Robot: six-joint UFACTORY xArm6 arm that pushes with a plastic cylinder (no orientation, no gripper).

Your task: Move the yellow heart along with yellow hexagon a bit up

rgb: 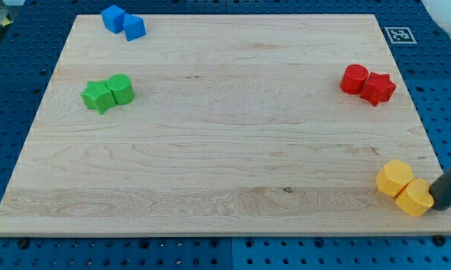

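Four pairs of blocks sit on the wooden board (210,135); you can check them from the view's left to its right.

- Far left: a green star-like block (97,97) touches a green cylinder (121,88). Above them, near the top edge, two blue blocks (113,17) (134,27) sit together; their shapes are hard to tell. None belongs to the task.
- Centre: no blocks.
- Right, upper: a red cylinder-like block (354,79) touches a red star-like block (378,88), well apart from the yellow pair.
- Right, lower corner: your task's things. One yellow block (395,178) touches a second yellow block (415,198); the upper-left one is the hexagon and the lower-right one the heart.
- Far right: my tip (437,204) rests just beside the lower yellow block, at its right, seemingly touching. The rod leans out toward the view's right edge.
- Jaws: none fitted, so no open or closed state applies.
- Step in hand, by judgement: contact made, push not yet evident. The next move calls for pushing toward the view's top, both blocks kept together.
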